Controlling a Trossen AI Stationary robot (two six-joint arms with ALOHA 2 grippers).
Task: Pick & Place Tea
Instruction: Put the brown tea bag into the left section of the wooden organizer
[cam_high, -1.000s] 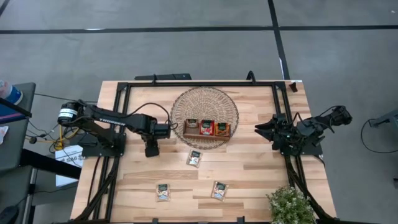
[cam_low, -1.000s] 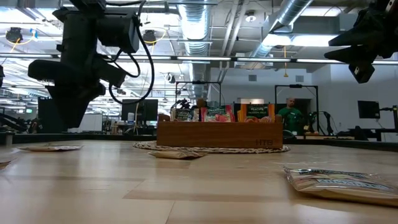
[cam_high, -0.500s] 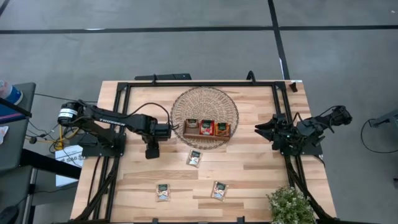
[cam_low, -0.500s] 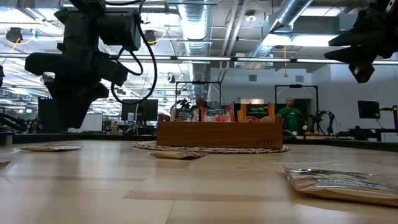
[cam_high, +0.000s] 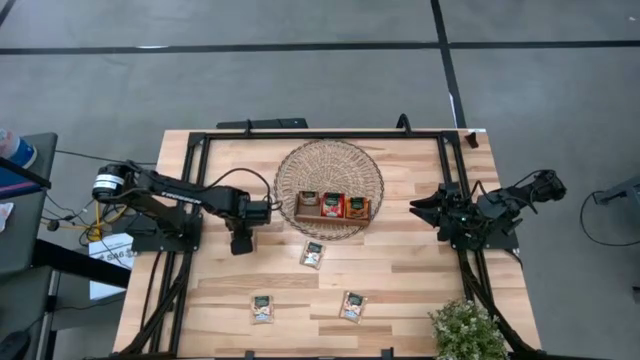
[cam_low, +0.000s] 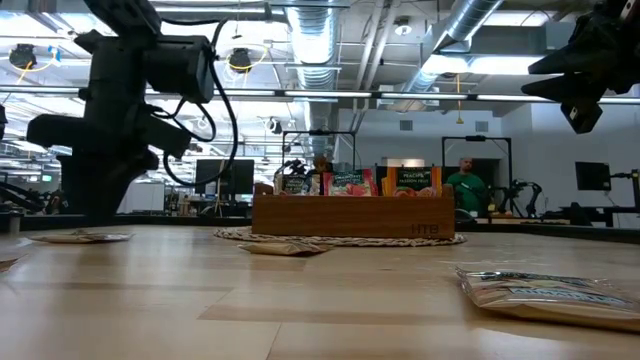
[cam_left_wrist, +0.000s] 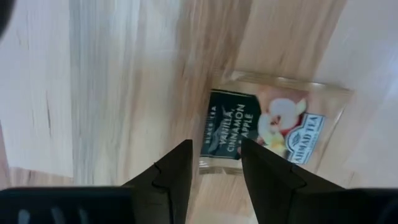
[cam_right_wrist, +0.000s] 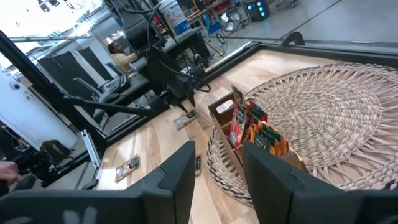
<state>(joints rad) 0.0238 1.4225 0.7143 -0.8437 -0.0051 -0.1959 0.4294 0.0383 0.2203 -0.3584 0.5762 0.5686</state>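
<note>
Only the left wrist view reads the sachet (cam_left_wrist: 261, 130) label beneath the left gripper (cam_left_wrist: 214, 165), parted, empty; pale wooden desk (cam_high: 400, 270), workshop behind.

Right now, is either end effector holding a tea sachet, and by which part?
Neither. The left end effector is open above a sachet on the table, gripping nothing. The right end effector is open and empty.

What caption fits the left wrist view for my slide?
Open left gripper above a vanilla cinnamon apple tea sachet on the wooden table.
</note>
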